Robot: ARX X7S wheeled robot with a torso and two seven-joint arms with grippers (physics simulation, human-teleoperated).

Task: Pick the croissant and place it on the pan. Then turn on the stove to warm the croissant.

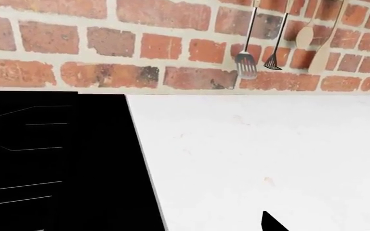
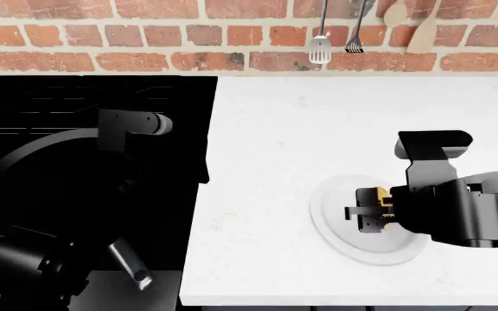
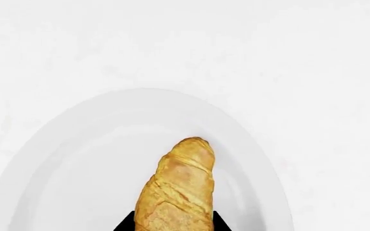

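- Croissant (image 3: 177,190) lies on the plate (image 2: 331,227), right hand (image 2: 372,212) clamped around it.
- Left hand's state: empty.
- Pan (image 2: 24,152) at 9 o'clock of the plate, on the stove (image 2: 179,103).

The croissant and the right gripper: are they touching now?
Touching. In the head view the right gripper has its fingers on both sides of the croissant over the plate; the right wrist view shows the croissant between dark finger pads.
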